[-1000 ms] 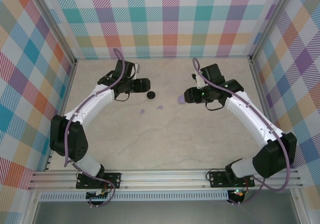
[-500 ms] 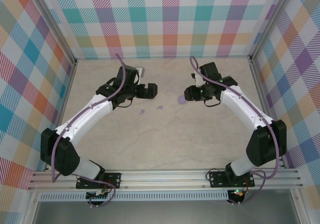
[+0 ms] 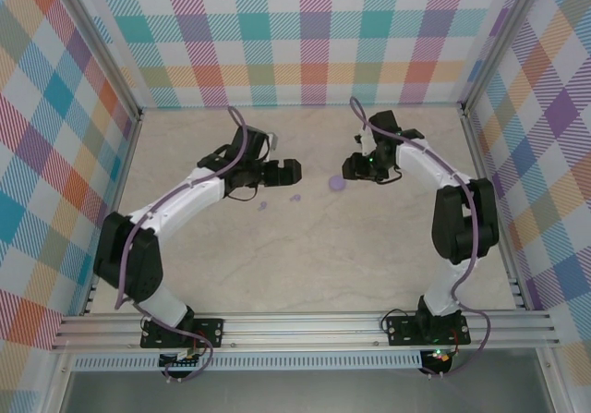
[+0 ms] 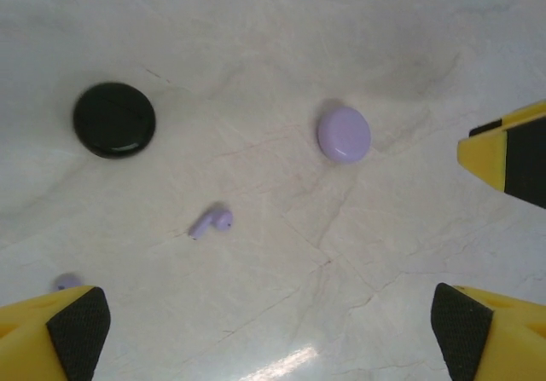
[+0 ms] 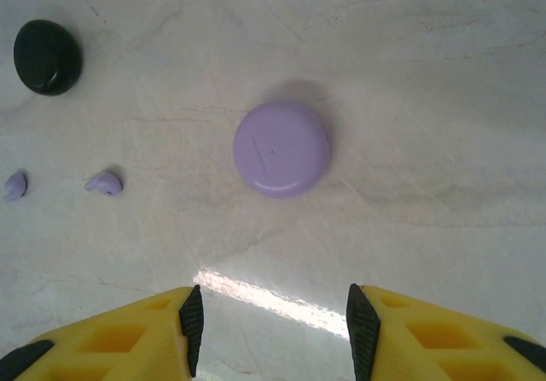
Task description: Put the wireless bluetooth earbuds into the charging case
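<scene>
**Left arm swung toward table centre**

The left gripper (image 3: 294, 171) is now carried farther right than a second ago. Its jaws are spread wide and nothing is held. The right gripper (image 5: 271, 330) is seen partly open and empty at the bottom of its wrist frame, below the closed lilac case (image 5: 281, 148). Two lilac earbuds (image 5: 104, 182) are left loose on the table (image 5: 426, 74) at centre left, and the black case (image 5: 48, 57) at upper left.

On the surface (image 3: 323, 256) I count four small things. There are two lilac earbuds (image 5: 105, 182) (image 5: 14, 185), both ahead and to the left of the right end effector (image 5: 273, 321). There is one lilac round case (image 5: 281, 149) straight ahead of it, and one black round case (image 5: 48, 45) further ahead on the left.
</scene>
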